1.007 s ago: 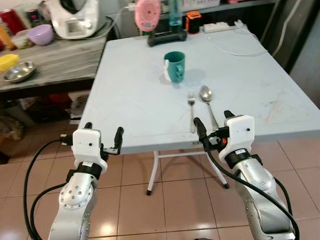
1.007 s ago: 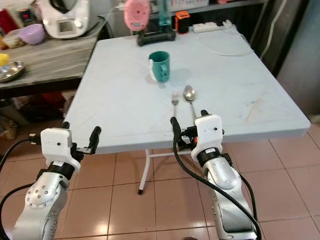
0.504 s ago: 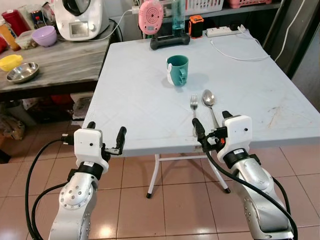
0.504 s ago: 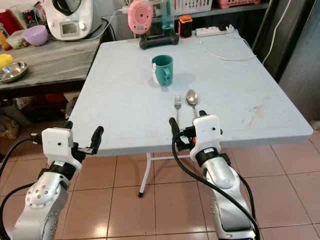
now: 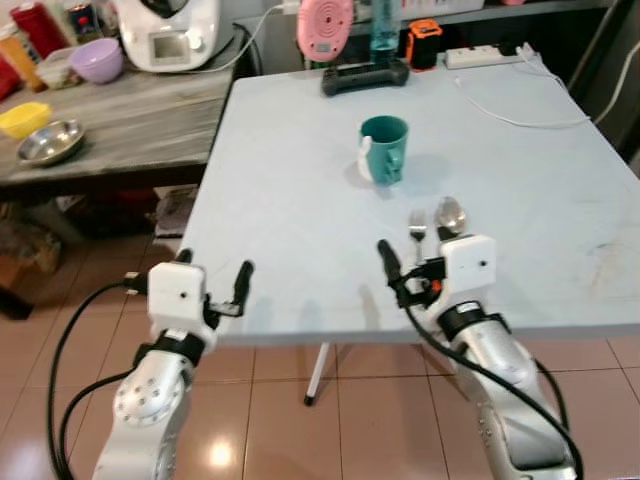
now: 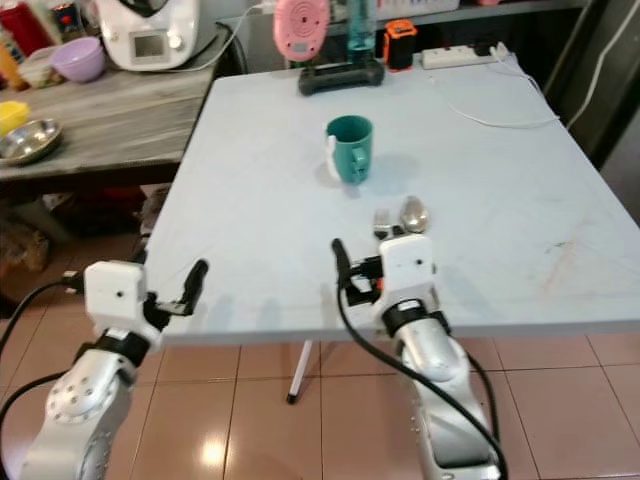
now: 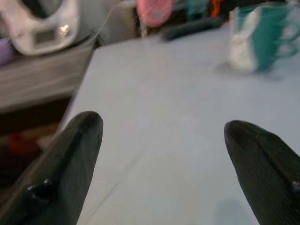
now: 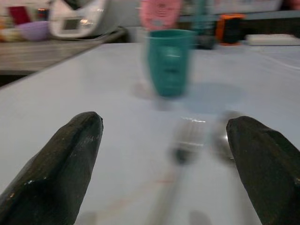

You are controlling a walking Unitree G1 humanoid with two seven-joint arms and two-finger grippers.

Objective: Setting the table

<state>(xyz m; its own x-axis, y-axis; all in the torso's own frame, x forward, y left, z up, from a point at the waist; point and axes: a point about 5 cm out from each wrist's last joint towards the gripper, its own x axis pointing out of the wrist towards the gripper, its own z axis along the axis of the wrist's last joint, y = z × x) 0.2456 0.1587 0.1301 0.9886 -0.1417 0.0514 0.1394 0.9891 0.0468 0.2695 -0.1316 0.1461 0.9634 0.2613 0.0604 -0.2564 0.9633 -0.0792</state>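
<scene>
A teal mug [image 5: 384,148] stands upright in the middle of the pale blue table [image 5: 280,200]. Nearer me, a fork [image 5: 416,222] and a spoon [image 5: 450,213] lie side by side, handles toward the front edge. My right gripper [image 5: 412,245] is open, low over their handles; in the right wrist view the fork [image 8: 183,140] and spoon [image 8: 224,137] lie between its fingers [image 8: 61,164], with the mug [image 8: 169,61] beyond. At the table's front left edge my left gripper [image 5: 214,265] is open and holds nothing; the left wrist view has bare tabletop ahead and the mug [image 7: 262,37] off to one side.
A wooden side table [image 5: 130,120] on the left holds a purple bowl [image 5: 98,60], a yellow bowl [image 5: 24,118], a steel bowl [image 5: 50,142] and a white appliance [image 5: 175,35]. A pink fan [image 5: 324,25], an orange device [image 5: 424,42] and a power strip with cable [image 5: 490,60] line the table's far edge.
The view has shifted closer to the table. Both grippers now reach over its front edge, the right one above the cutlery handles. Mug, fork and spoon lie as before.
</scene>
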